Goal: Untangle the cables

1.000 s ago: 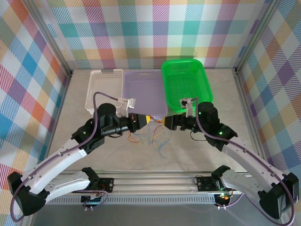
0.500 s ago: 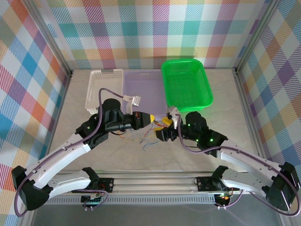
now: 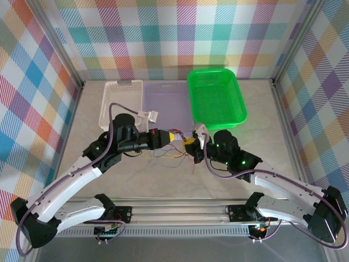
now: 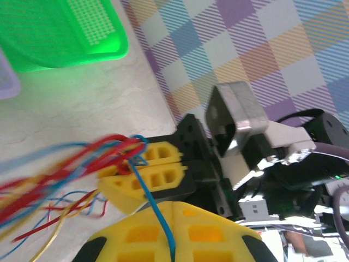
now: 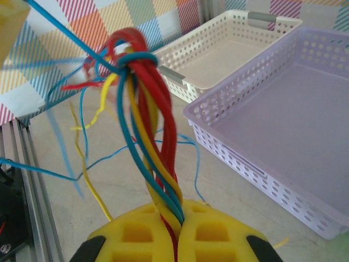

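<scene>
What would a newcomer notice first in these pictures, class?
The knotted bundle of red, yellow and blue cables rises from the shut right gripper, mid-table. The left gripper pinches a blue strand opposite. A bright green basket sits at the back.

Red, yellow and blue cables (image 5: 155, 142), yellow fingers (image 5: 144, 234), a bright green basket (image 3: 210, 71), a lilac basket (image 3: 163, 106), a white basket (image 3: 117, 103), pastel plaid walls (image 3: 163, 33), a pale marbled table (image 3: 267, 136)

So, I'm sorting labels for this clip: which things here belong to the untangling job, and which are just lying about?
In the job: cables; left pincer; right pincer, both shut on them.
Lying about: white basket; purple basket; green basket.
</scene>
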